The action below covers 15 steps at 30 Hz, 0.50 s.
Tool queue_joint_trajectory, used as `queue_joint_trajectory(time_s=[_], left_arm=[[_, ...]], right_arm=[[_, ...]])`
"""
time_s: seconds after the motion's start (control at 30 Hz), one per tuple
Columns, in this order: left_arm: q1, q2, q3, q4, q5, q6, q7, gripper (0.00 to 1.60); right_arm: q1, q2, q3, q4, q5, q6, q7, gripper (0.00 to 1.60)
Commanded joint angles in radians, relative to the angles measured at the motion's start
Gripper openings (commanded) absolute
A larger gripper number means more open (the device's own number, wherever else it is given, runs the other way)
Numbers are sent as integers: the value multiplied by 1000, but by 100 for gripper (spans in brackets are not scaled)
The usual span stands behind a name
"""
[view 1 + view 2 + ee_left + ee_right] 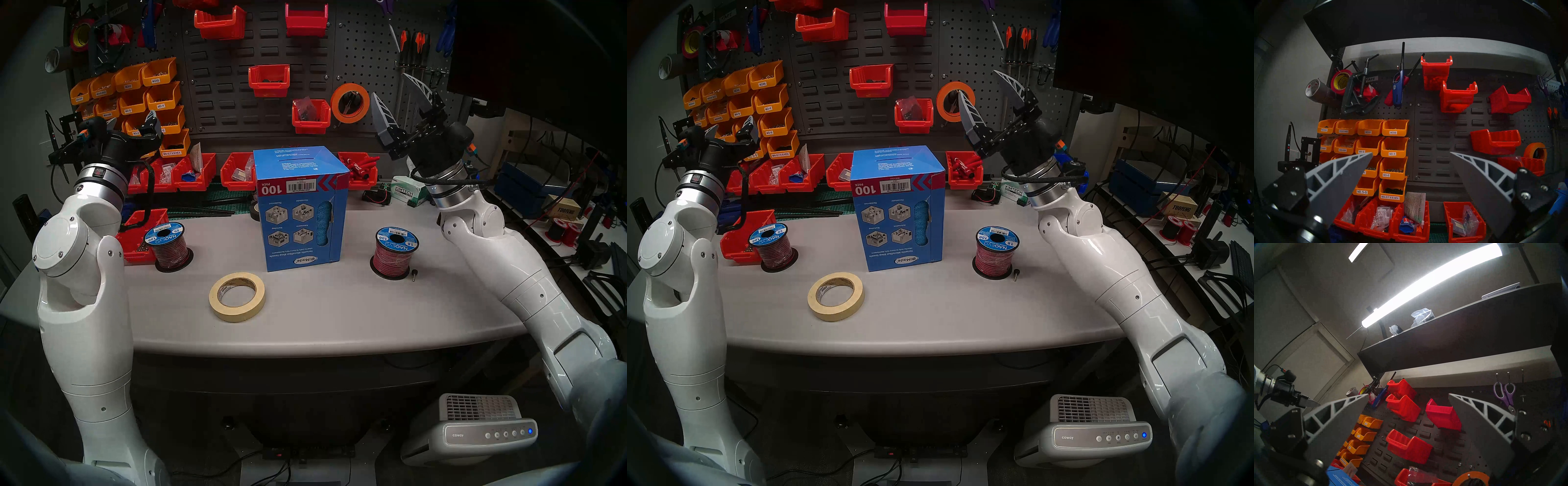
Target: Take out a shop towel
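The blue carton (pixel 300 207) printed "100 pack" stands upside down in the middle of the grey table (pixel 322 315). The bright blue shop towel (pixel 322 224) shows through an oval opening in the carton's right side; it also shows in the head stereo right view (pixel 920 224). My left gripper (pixel 132 124) is open and empty, raised at the far left by the orange bins (pixel 1395 147). My right gripper (pixel 390 85) is open and empty, held high to the right of the carton and pointing up at the pegboard. Both wrist views show the jaws spread, with nothing between them.
A masking tape roll (pixel 237 297) lies in front of the carton. Red wire spools stand left (pixel 166 246) and right (pixel 395 251), with a small black knob (pixel 414 274) by the right one. Red bins (pixel 237 173) and a Kimtech carton (pixel 409 193) line the back.
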Motion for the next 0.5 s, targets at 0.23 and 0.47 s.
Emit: queue_joint_trajectory(time_s=[0.23,0.47], left_arm=[[-66,105,-64,23,-179,88,-213,160],[-82,152,-37,9,-259,138,-342,160]], right_arm=[[-166,94,5,-198,70,52,-64,160],[-230,87,-39,-293,78,92,-104,160]])
